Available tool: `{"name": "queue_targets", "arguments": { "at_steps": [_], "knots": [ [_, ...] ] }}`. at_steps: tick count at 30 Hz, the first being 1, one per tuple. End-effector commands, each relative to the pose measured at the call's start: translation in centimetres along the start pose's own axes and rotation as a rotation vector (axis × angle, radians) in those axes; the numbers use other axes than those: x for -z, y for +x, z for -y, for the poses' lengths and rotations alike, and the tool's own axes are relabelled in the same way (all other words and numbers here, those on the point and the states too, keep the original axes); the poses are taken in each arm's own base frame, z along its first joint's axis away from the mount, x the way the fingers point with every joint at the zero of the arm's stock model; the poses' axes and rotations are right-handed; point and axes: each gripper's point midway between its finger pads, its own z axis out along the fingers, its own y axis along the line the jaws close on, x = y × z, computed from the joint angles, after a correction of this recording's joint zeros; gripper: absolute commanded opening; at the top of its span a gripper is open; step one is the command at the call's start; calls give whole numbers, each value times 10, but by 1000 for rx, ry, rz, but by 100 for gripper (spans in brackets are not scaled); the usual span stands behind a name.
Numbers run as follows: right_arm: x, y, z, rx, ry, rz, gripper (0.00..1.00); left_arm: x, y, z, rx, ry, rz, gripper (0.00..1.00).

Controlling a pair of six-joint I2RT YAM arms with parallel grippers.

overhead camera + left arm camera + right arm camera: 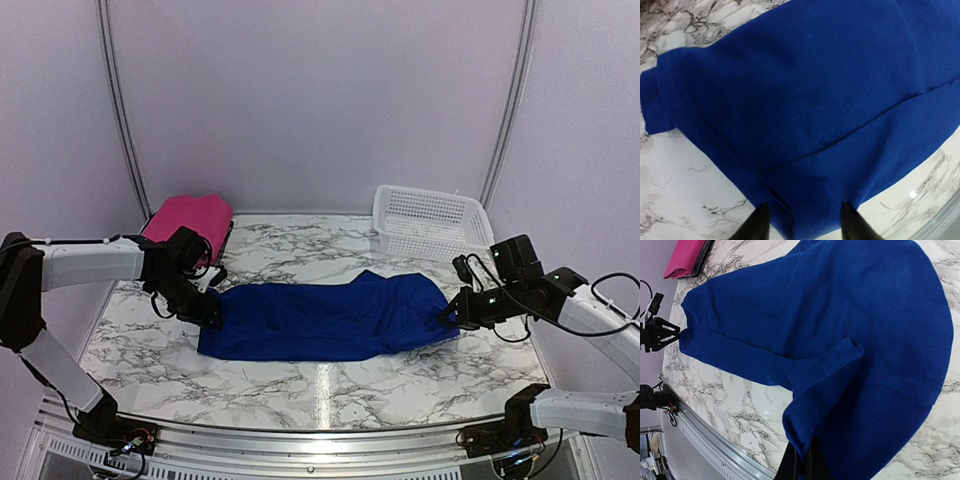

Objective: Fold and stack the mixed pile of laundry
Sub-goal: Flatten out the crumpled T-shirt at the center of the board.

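The royal blue garment [320, 320] lies spread across the middle of the marble table, partly folded, with a sleeve hem showing [840, 357]. My left gripper [207, 310] is at its left end; in the left wrist view its jaws [805, 222] stand apart over the cloth's near edge, gripping nothing. At the right end, my right gripper [447, 315] is shut on a pinch of the blue garment's edge [807, 460], which rises slightly off the table. The magenta-pink garment [190, 218] lies folded at the back left.
The pink garment rests on a flat dark tray [230, 238] by the left wall. A white mesh basket [430, 222] stands at the back right. The table's metal front rail [320, 440] runs along the near edge.
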Motion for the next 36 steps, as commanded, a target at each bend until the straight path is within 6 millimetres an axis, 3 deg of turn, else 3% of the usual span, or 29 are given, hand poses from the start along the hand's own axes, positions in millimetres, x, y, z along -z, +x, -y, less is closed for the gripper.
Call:
{"name": "queue_targets", "arguments": {
  "at_steps": [1,4,10,13,15,19,21,24,25,27,30,36],
  "knots": [
    [8,-16,-6,16,5,42,0,-8,17,14,24,72,-118,39],
    [11,-16,-1,10,41,42,0,-4,31,20,24,60,-170,30],
    [14,-16,16,-57,114,59,0,4,75,60,-86,60,-292,18],
    [20,-20,26,-97,166,77,0,5,101,64,-109,21,-354,12],
    [27,-23,34,-124,202,93,0,8,106,71,-120,20,-353,11],
    [41,-29,49,-156,257,120,0,15,120,49,-48,-136,-417,17],
    [42,-28,51,-151,256,120,0,25,112,39,-9,-195,-338,23],
    [36,-21,50,-136,227,90,0,55,73,52,44,-99,-82,56],
    [33,-18,49,-133,216,77,0,64,61,51,82,-71,-19,62],
    [30,-13,50,-132,205,59,0,74,40,46,181,15,43,63],
    [28,-8,53,-137,210,51,0,71,17,25,267,53,48,59],
    [26,-4,54,-151,206,43,0,30,1,14,232,42,-87,52]
  ]
}}
